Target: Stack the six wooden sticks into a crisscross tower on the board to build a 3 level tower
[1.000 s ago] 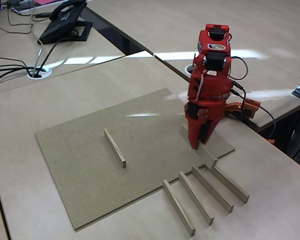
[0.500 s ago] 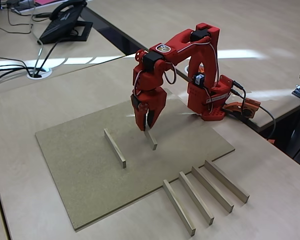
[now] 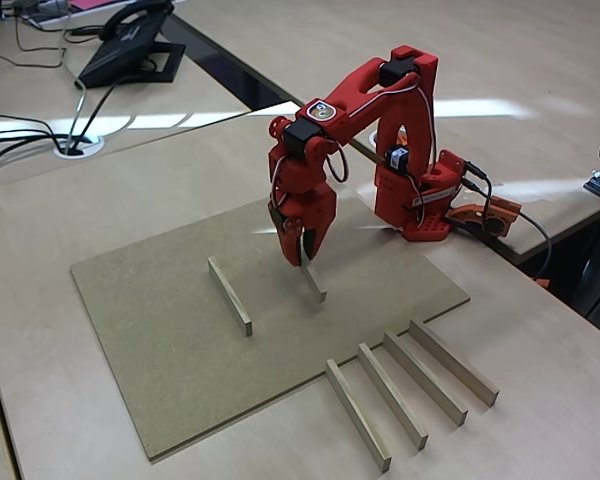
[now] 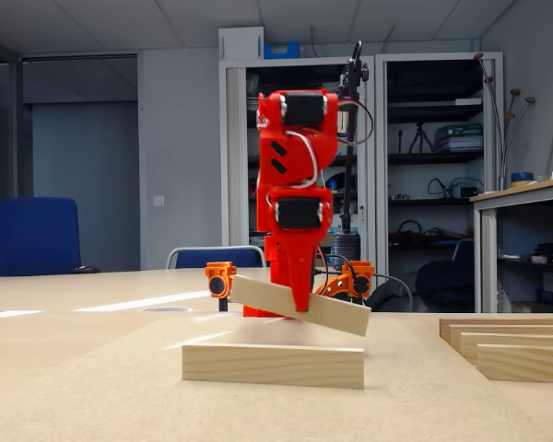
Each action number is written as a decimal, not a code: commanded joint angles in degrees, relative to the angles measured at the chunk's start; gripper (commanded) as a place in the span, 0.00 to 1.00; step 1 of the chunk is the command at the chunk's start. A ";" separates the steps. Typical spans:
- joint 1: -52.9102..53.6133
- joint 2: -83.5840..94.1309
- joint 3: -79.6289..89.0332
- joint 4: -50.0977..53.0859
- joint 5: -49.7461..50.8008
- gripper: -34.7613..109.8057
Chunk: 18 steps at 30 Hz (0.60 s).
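My red gripper [image 3: 305,252] hangs over the middle of the board [image 3: 160,350] and is shut on one of the wooden sticks [image 3: 314,284]. From the low fixed view, that held stick [image 4: 336,313] is tilted, its right end lower, just over the board [image 4: 92,387], with the gripper [image 4: 301,299] clamped near its middle. A second stick [image 3: 230,295] lies flat on the board to the left, roughly parallel to the held one; it is the near stick [image 4: 273,366] in the low view. No tower stands.
Several more sticks [image 3: 410,385] lie side by side on the table just off the board's front right edge, also seen at the right as stacked-looking bars [image 4: 516,341]. The arm's base [image 3: 420,205] sits at the board's back right corner. A phone [image 3: 130,45] and cables lie far back left.
A second ago the gripper was raised behind the row of sticks by the board's right corner. It has carried one stick to the board's middle and shifted slightly right in the last half second.
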 commanded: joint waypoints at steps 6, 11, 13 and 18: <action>-1.49 0.97 2.72 -4.22 -1.85 0.24; -0.79 1.14 4.13 -5.54 -2.46 0.24; -0.62 0.97 4.39 -5.80 -2.46 0.24; 0.09 0.44 5.27 -6.68 -2.72 0.24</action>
